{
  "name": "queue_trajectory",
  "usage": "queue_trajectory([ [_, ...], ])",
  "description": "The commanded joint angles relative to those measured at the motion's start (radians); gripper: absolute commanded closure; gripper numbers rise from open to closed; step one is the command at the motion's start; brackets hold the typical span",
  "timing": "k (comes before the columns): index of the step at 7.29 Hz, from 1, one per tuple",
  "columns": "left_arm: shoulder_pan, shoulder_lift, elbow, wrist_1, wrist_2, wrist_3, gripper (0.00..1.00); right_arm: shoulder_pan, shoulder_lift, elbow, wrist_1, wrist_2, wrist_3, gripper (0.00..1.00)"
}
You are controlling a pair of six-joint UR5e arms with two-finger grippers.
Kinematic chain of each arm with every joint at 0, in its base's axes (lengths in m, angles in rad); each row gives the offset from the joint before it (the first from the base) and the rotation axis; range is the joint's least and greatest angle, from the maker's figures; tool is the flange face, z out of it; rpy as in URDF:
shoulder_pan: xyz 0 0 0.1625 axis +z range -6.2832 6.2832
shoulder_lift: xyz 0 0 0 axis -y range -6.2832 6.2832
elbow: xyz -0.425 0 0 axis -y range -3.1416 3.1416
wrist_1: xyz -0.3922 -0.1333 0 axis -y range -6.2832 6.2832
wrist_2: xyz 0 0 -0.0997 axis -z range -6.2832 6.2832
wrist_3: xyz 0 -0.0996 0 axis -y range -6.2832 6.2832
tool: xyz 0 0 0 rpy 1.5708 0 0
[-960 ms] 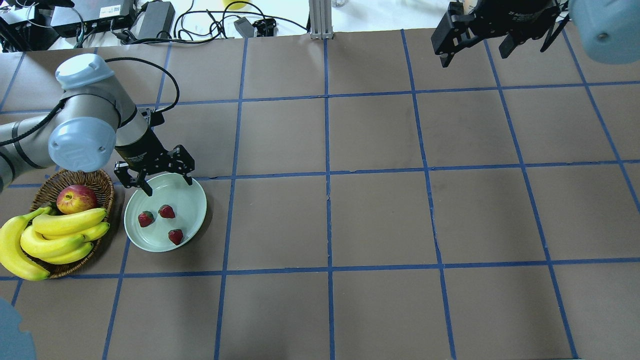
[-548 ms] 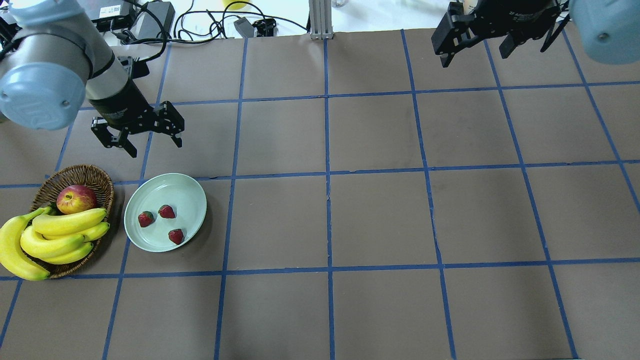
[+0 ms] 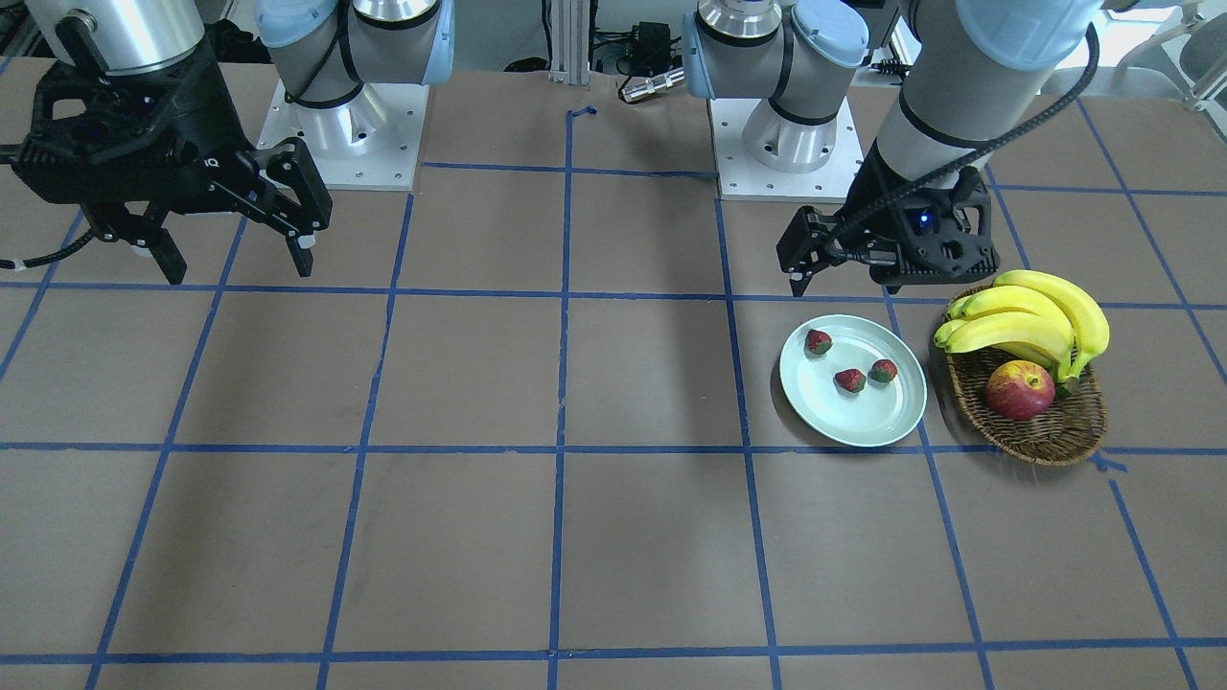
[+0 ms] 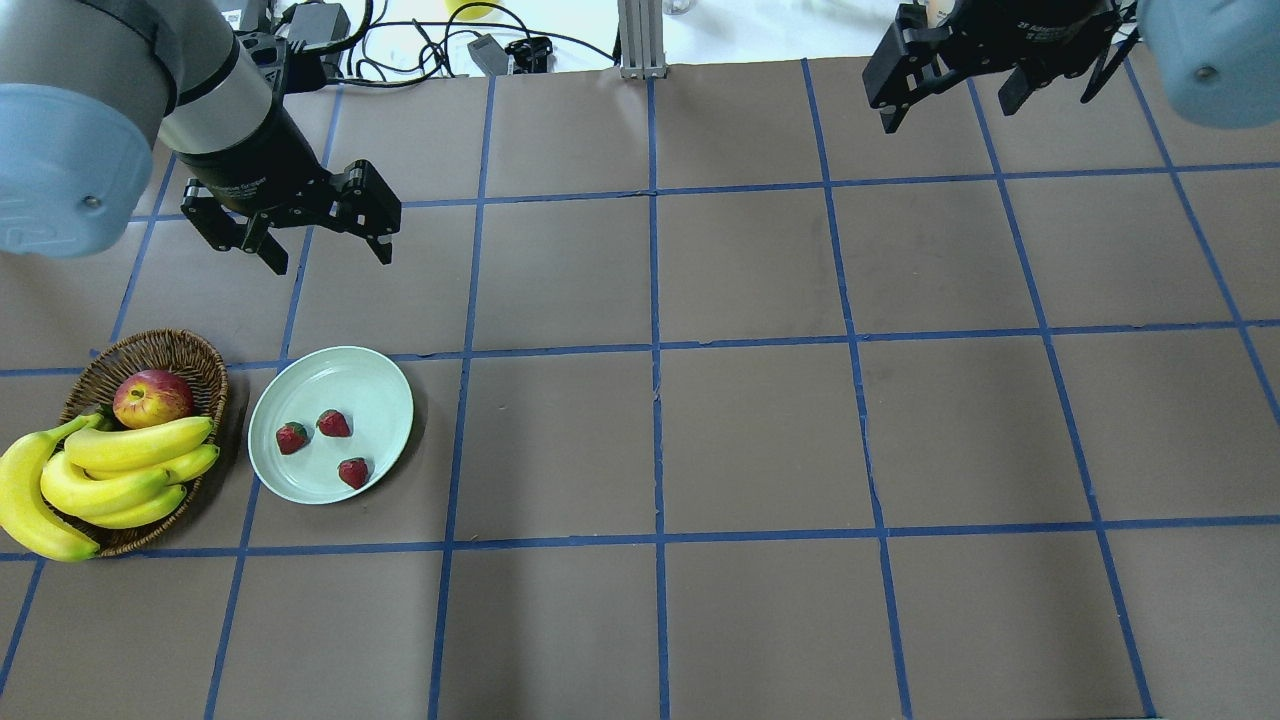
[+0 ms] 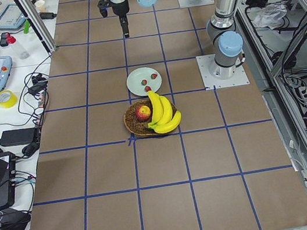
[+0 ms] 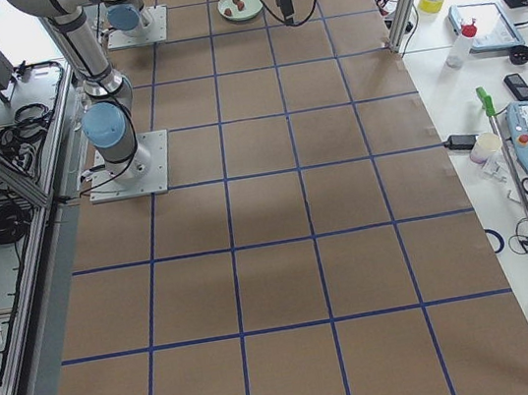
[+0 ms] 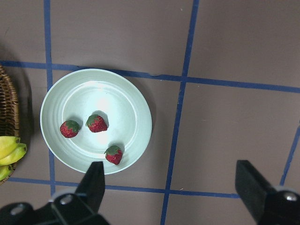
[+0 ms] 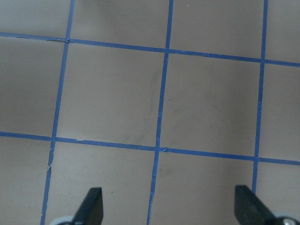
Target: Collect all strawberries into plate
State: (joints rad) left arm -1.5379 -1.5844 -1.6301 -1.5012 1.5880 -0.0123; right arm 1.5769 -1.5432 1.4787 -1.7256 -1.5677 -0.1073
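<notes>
Three small red strawberries [image 4: 334, 423] with green caps lie inside the pale mint-green plate [image 4: 380, 380] at the left of the table. They also show in the front view [image 3: 849, 380] on the plate [image 3: 863, 422] and in the left wrist view [image 7: 97, 123] on the plate [image 7: 122, 98]. My left gripper [image 4: 330, 258] is open and empty, raised above the table beyond the plate's far side. My right gripper [image 4: 945, 112] is open and empty, high over the far right of the table.
A brown wicker basket [image 4: 150, 350] with a red-yellow apple [image 4: 152, 397] and a bunch of bananas [image 4: 110, 470] stands just left of the plate. Cables and power bricks [image 4: 310, 35] lie past the table's far edge.
My left gripper, open and empty, has lifted from the plate's far rim and drawn back away from the plate. The strawberries, the plate and the right arm have not moved.
</notes>
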Motion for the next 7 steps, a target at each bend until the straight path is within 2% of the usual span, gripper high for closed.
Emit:
queue_trajectory([
  [1,-0.042,0.056,0.003,-0.049,0.020,0.017,0.00,0.000,0.000,0.000,0.000,0.000,0.000,0.00],
  [7,-0.044,0.095,-0.004,-0.085,0.020,0.017,0.00,0.000,0.000,0.000,0.000,0.000,0.000,0.00],
])
